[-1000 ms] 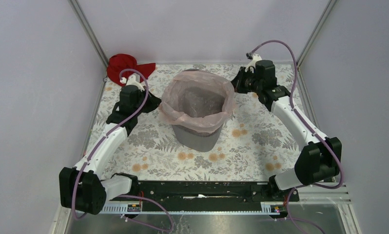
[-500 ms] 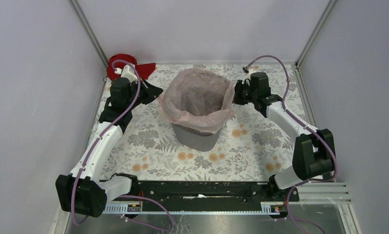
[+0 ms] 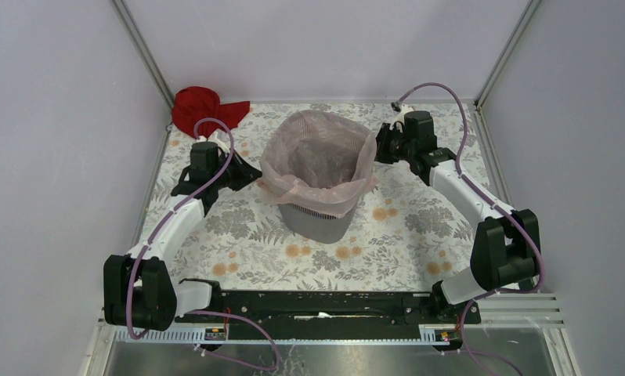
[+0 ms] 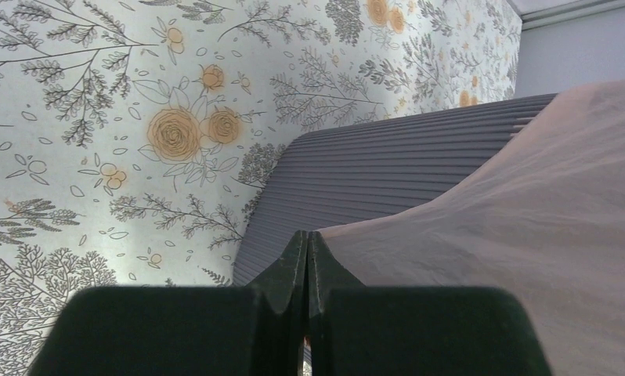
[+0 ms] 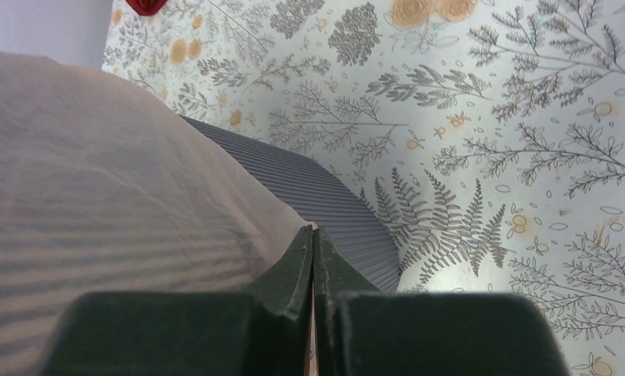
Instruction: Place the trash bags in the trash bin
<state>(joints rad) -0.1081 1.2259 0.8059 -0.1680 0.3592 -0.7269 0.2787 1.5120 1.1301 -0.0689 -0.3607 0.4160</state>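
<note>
The dark grey mesh trash bin [image 3: 317,221] stands upright mid-table. The pale pink trash bag [image 3: 348,188] lines it, its mouth open and its edge folded down over the rim. My left gripper [image 3: 252,168] is shut at the bag's left hem. In the left wrist view its tips [image 4: 307,235] meet where the film [image 4: 513,204] ends over the ribbed bin wall [image 4: 388,172]. My right gripper [image 3: 378,149] is shut on the bag's right hem. In the right wrist view pink film [image 5: 98,172] shows between its tips [image 5: 312,231], with the bin wall [image 5: 325,196] below.
A red cloth [image 3: 200,106] lies bunched in the back left corner, behind my left arm; a corner of it shows in the right wrist view [image 5: 146,5]. Grey walls with metal posts close the table at the back and both sides.
My left gripper rose toward the back left, then came down again at the bag's left hem. My right gripper moved in and down onto the right hem. The bin stayed put.
</note>
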